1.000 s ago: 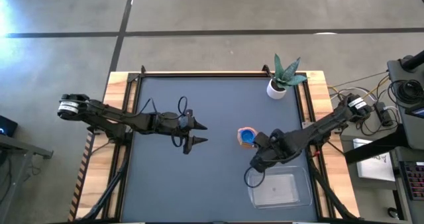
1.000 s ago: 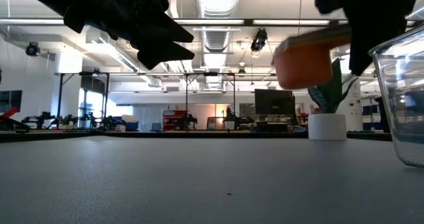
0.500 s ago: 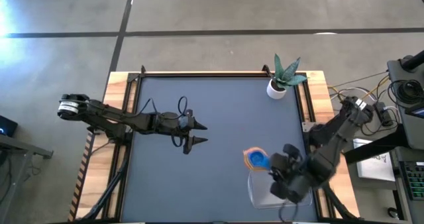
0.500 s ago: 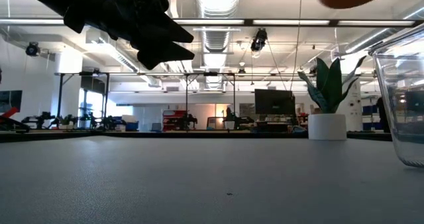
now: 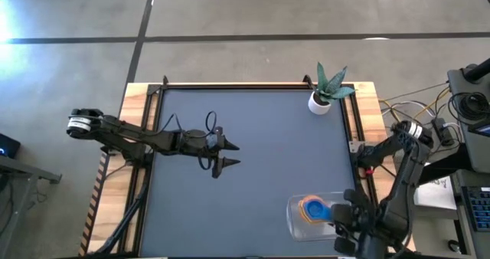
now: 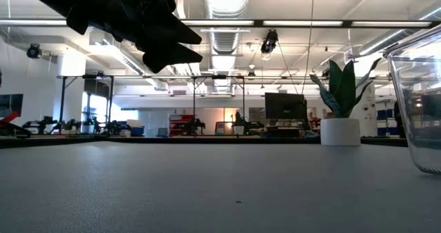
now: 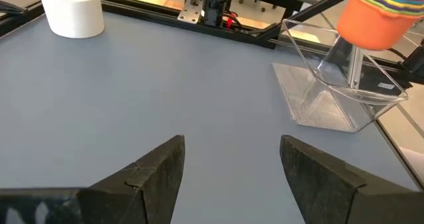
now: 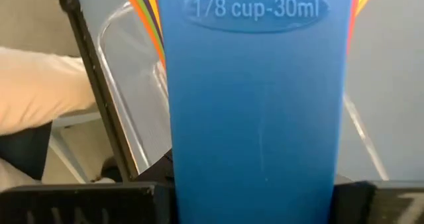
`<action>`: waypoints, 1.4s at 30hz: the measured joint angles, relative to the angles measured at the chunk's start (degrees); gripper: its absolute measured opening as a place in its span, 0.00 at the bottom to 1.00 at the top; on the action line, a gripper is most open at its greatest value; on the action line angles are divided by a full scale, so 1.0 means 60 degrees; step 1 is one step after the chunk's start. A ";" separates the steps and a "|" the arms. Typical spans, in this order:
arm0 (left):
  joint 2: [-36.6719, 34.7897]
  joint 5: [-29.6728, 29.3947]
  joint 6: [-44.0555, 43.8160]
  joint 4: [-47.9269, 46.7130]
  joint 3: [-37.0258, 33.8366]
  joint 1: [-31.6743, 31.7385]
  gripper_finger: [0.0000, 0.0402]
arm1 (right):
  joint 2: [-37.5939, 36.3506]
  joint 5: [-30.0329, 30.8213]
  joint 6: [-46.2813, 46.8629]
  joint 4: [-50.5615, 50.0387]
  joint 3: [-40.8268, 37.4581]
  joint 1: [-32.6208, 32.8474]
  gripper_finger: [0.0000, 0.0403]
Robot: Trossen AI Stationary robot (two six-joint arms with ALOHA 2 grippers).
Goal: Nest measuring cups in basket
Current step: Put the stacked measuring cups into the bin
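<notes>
The measuring cups (image 5: 312, 208) are nested in one stack, orange outermost and blue on top. My right gripper (image 5: 338, 214) holds them over the clear basket (image 5: 301, 228), which stands at the table's near right corner. In the left wrist view the orange stack (image 7: 374, 17) hangs above the basket (image 7: 331, 95). The right wrist view is filled by the blue handle (image 8: 255, 98) marked 1/8 cup. My left gripper (image 5: 230, 153) hovers open over the table's left middle, far from the cups. My right gripper is shut on the cups' stacked handles (image 8: 255, 151), which run along the fingers, blue handle uppermost. It comes steeply downward from the table's right side. The bowls (image 5: 311, 208) point toward the left, and the stack is lifted clear above the basket floor.
A white pot with a green plant (image 5: 321, 99) stands at the far right corner, also seen as the pot (image 7: 71, 12) in the left wrist view. Bare grey table (image 5: 260, 121) lies between the arms. The basket wall (image 6: 420, 109) shows at the right of the low view.
My right gripper carried the cup stack from the table's right middle toward the near edge and is still moving over the basket. It also rose, and the stack left the low view. The hold stayed shut.
</notes>
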 joint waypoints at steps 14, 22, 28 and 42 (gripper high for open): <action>0.0000 0.0522 -0.0060 0.0992 0.0004 -0.0007 0.58 | 0.0357 -0.0066 -0.0975 -0.0131 0.0026 0.0370 0.26; 0.0000 0.0802 -0.0046 0.1449 0.0004 -0.0011 0.58 | 0.0342 -0.0507 -0.1575 -0.0385 -0.0329 0.0370 0.26; 0.0000 0.1545 -0.0005 0.2182 0.0004 -0.0007 0.58 | -0.0027 -0.0580 -0.1881 -0.0353 -0.0907 0.0370 0.26; 0.0000 0.2018 0.0002 0.2437 0.0475 0.0011 0.58 | -0.1780 -0.0761 -0.2110 0.0403 -0.2752 0.0301 0.26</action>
